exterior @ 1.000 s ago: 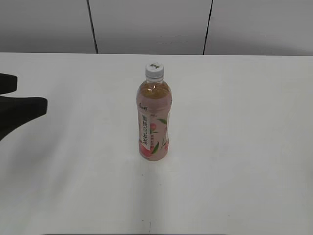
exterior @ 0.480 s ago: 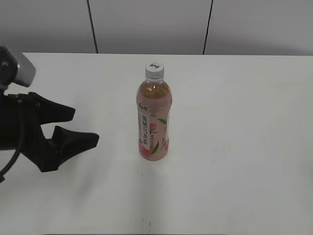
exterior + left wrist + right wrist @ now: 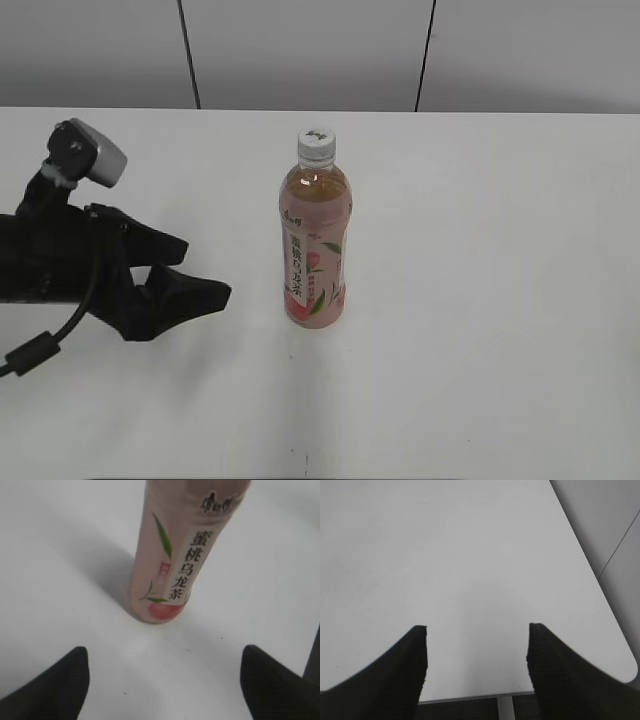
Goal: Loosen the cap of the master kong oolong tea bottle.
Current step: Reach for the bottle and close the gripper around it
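The master kong oolong tea bottle (image 3: 314,250) stands upright at the middle of the white table, with amber tea and a pink label. Its white ribbed cap (image 3: 316,144) is on the neck. My left gripper (image 3: 200,272) is open and empty, low over the table, a short way left of the bottle's base. In the left wrist view the bottle's lower part (image 3: 175,555) stands ahead of the open jaws (image 3: 162,662); the cap is out of that view. My right gripper (image 3: 476,630) is open and empty over bare table; it does not show in the exterior view.
The white table (image 3: 500,250) reaches to a grey panelled wall (image 3: 300,50) behind. In the right wrist view the table's near edge and rounded corner (image 3: 625,672) lie close to the gripper.
My left arm has come in from the left edge and moved right toward the bottle, its jaws open. The bottle has not moved.
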You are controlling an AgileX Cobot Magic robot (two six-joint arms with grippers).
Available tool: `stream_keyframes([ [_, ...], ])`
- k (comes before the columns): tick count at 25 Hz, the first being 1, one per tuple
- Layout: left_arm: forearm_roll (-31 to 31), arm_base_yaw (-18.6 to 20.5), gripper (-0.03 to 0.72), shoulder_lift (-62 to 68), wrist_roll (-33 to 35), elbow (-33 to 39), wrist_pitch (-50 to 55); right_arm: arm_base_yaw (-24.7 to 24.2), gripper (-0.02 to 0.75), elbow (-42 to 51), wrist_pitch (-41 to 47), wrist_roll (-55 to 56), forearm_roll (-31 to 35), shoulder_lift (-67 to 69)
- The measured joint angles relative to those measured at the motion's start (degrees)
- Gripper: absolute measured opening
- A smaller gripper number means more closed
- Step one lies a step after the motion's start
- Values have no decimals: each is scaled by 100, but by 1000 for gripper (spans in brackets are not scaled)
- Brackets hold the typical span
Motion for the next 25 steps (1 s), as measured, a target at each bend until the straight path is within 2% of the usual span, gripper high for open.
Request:
stream_keyframes([
  [6, 0, -53, 553, 282, 0, -537, -55, 0, 477, 0, 0, 0, 0, 0],
  [16, 0, -789, 553, 1065, 5, -1370, -532, 0, 477, 0, 0, 0, 0, 0],
  [25, 0, -851, 553, 1584, 5, -1832, -607, 0, 477, 0, 0, -5, 0, 0],
])
